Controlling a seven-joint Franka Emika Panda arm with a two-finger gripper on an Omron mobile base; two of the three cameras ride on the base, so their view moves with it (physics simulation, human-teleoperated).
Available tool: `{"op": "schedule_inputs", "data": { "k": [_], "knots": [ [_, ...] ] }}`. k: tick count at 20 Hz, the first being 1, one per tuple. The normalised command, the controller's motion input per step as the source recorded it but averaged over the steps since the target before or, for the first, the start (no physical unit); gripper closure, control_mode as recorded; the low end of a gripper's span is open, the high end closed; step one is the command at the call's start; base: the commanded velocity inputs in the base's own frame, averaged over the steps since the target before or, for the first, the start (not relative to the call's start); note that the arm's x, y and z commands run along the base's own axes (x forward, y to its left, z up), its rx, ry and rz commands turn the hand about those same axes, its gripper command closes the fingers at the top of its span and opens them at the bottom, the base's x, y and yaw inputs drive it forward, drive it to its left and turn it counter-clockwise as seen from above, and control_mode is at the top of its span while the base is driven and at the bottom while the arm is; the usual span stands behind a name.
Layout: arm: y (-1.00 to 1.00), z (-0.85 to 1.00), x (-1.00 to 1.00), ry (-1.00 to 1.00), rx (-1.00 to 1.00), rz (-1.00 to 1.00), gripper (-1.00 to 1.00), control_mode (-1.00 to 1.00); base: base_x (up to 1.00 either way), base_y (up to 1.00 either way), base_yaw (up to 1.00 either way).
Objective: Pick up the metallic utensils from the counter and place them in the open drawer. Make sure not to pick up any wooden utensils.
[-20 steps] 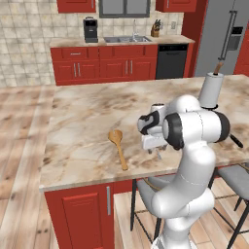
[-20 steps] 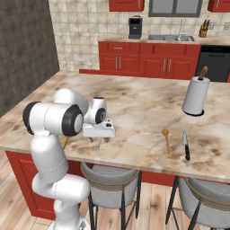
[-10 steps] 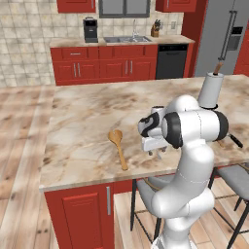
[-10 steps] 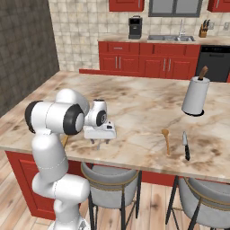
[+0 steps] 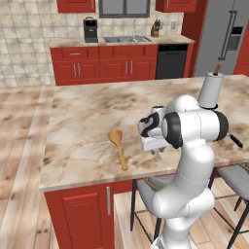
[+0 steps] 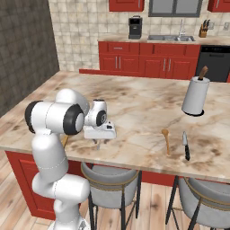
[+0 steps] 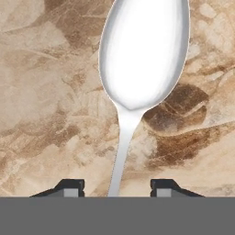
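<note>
A silver metal spoon (image 7: 137,59) lies on the marbled counter (image 5: 82,121). Its thin handle runs down between my gripper's (image 7: 120,189) two fingertips (image 7: 73,188). The jaws stand apart on either side of the handle, with a gap left on each side. My gripper (image 5: 156,154) points straight down at the counter near its front edge, seen also as gripper (image 6: 99,143). The black-handled knife (image 6: 185,146) lies far to the right. The long wooden spoon (image 5: 118,146) lies just left of my hand. A flat red band (image 6: 108,71) shows past the counter's far edge; I cannot tell whether it is the open drawer.
A paper towel roll (image 6: 196,95) stands at the back right of the counter. A small brown wooden spoon (image 6: 166,140) lies beside the knife. Grey stools (image 6: 112,182) stand under the front edge. Red cabinets, a sink and a coffee machine (image 5: 90,29) line the far wall.
The jaws have narrowed around the metal spoon's handle. The arm and hand have hardly moved.
</note>
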Motion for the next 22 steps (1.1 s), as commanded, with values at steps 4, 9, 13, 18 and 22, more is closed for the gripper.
{"op": "schedule_inputs", "data": {
  "k": [4, 9, 13, 18, 22],
  "knots": [
    [0.00, 0.00, 0.00, 0.00, 0.00, 0.00, 1.00, -1.00, 0.00, 0.00, 0.00],
    [0.00, 0.00, 0.00, 0.00, 0.00, 0.00, 1.00, -1.00, 0.00, 0.00, 0.00],
    [0.00, 0.00, 0.00, 0.00, 0.00, 0.00, 1.00, -1.00, 0.00, 0.00, 0.00],
    [0.00, 0.34, -0.14, -0.02, 0.00, 0.00, 1.00, -1.00, 0.00, 0.00, 0.00],
    [0.00, 1.00, -0.54, -0.02, 0.00, 0.00, 1.00, -1.00, 0.00, 0.00, 0.00]
  ]
}}
